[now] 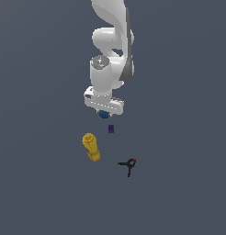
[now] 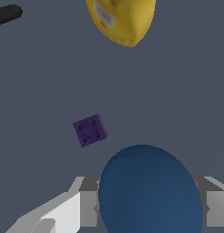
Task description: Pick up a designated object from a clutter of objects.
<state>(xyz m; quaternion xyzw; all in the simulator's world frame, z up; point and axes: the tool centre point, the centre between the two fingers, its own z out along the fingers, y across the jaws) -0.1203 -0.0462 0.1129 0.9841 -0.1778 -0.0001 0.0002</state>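
Note:
The small dark blue ball (image 2: 150, 191) sits between my gripper's two fingers, and the grey finger pads (image 2: 89, 209) stand against its two sides. In the exterior view the ball (image 1: 104, 114) shows just under the white hand, partly hidden by it. My gripper (image 1: 104, 113) is shut on the ball. The tiny dark purple block (image 1: 111, 129) lies just in front of it, also seen in the wrist view (image 2: 90, 130). I cannot tell whether the ball is off the floor.
A yellow bottle-like object (image 1: 91, 147) lies on its side at the exterior view's left, and its end shows in the wrist view (image 2: 121, 20). A black clamp-like tool with a red tip (image 1: 128, 165) lies at the exterior view's lower right.

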